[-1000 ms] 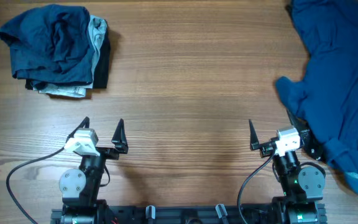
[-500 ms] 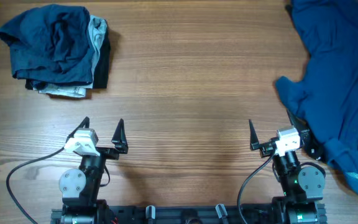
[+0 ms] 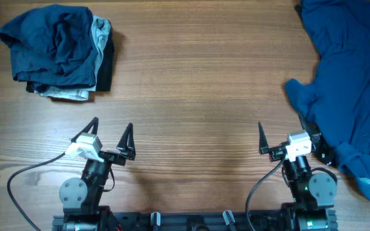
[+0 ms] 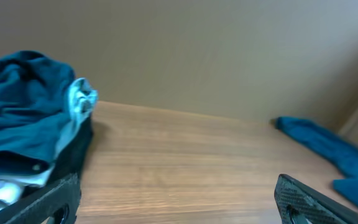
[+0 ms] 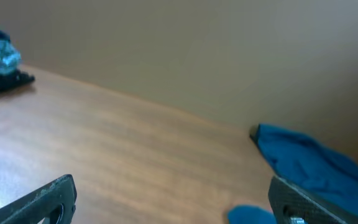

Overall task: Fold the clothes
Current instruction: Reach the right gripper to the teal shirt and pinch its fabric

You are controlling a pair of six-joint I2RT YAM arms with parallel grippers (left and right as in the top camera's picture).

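Stirring from rest, the left gripper (image 3: 112, 130) has edged slightly forward, jaws spread and empty. The right gripper (image 3: 280, 133) waits open, just beside the crumpled blue garment (image 3: 349, 83) on the bench's (image 3: 191, 83) right side. Folding appears about to begin; a clothes pile (image 3: 60, 51) sits far left.

Overhead: blue garment (image 3: 349, 83) cut off at top & rt edges; I can't tell if rt gripper (image 3: 279, 123) outer finger touches it. In clothes pile (image 3: 56, 51), lower layers hidden.
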